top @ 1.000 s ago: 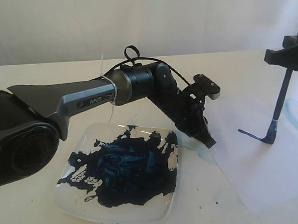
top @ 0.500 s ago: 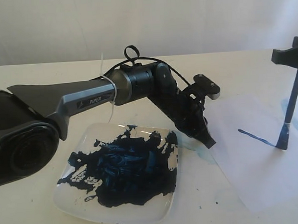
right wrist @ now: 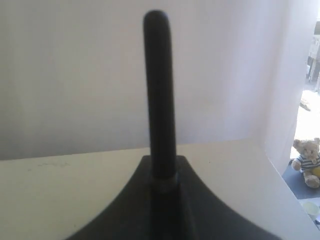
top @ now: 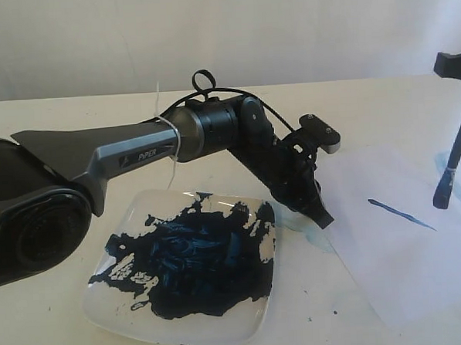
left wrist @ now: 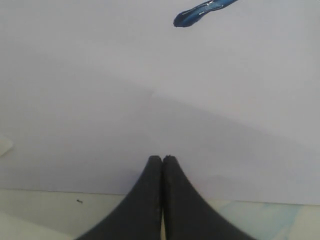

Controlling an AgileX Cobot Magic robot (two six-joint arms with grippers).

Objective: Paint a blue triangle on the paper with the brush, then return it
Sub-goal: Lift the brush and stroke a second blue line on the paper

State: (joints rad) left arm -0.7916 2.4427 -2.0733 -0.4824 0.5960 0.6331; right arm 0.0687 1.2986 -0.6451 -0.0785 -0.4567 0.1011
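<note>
The paper [top: 398,264] lies on the table [top: 96,118] toward its right side, and the picture's right border cuts it off, so its full outline is hidden. One dark blue stroke [top: 400,214] crosses it, with no closed shape. The left gripper [top: 323,218] has its jaws pressed together, tips down at the paper's left edge and holding nothing. The left wrist view shows the tips [left wrist: 162,161] at that edge, with the stroke [left wrist: 202,11] partly out of frame.

The right gripper [top: 455,62] is mostly cropped at the table's right edge. Its jaws pinch the brush [top: 455,157], which hangs tilted with its stained tip near the stroke's end. I cannot tell whether it touches the sheet. The right wrist view shows only the handle [right wrist: 159,95] rising from the jaws.

The paint-covered plate [top: 250,326] sits left of the paper, well away from the table's far edge.
</note>
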